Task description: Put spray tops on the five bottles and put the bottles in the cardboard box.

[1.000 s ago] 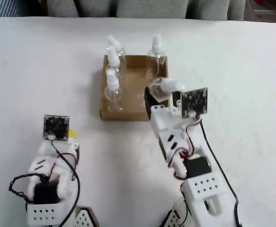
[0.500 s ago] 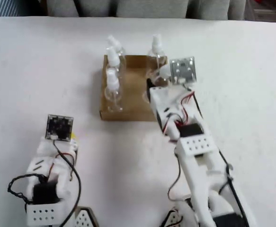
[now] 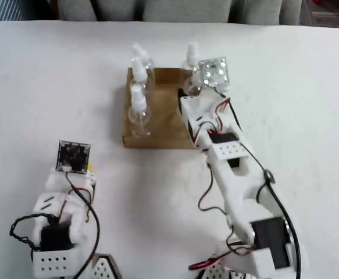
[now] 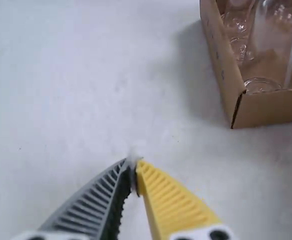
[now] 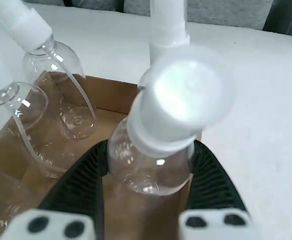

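Care matters most in this step, I think, because the last bottle looks close to going in. The wide white bench carries the flat brown cardboard box. The white right arm reaches from in front of the box to over the side of the box nearest that arm. The white left arm sits well in front of the box, off toward its other side.

Inside the box, three clear round plastic bottles with white spray tops stand in a row along the side away from the right arm. A fourth bottle stands in the far corner on the right arm's side.

The fifth bottle, clear and round with a white spray top, is over the box, just in front of the fourth bottle. The right tool has its two black fingers closed around this bottle's belly. I cannot tell if the bottle's bottom touches the box floor.

The grey and yellow left tool is closed tight with nothing in it, low over the bench in front of the box.

The right tool should go down straight and slowly until the bottle sits flat on the box floor. It should keep a small gap from the fourth bottle so the tops do not bump. Then it should open just a little, and lift straight up only if the bottle stands. A sideways pull could knock bottles over.
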Controlling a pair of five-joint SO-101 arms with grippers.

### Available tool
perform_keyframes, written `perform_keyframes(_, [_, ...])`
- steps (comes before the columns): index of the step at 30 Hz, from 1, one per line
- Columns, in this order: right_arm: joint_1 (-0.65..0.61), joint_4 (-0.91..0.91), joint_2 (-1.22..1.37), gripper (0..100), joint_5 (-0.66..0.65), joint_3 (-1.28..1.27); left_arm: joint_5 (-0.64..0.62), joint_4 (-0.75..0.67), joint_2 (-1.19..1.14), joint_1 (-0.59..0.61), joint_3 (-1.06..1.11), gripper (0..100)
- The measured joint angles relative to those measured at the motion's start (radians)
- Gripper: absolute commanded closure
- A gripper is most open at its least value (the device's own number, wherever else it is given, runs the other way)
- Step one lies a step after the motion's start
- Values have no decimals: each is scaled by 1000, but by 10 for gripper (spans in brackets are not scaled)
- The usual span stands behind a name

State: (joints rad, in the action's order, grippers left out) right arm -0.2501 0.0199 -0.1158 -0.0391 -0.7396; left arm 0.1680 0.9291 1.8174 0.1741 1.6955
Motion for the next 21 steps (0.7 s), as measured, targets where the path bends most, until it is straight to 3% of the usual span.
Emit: perform_keyframes(21, [0,-15,187,981,-100,98,0,0,0,-8,0,976])
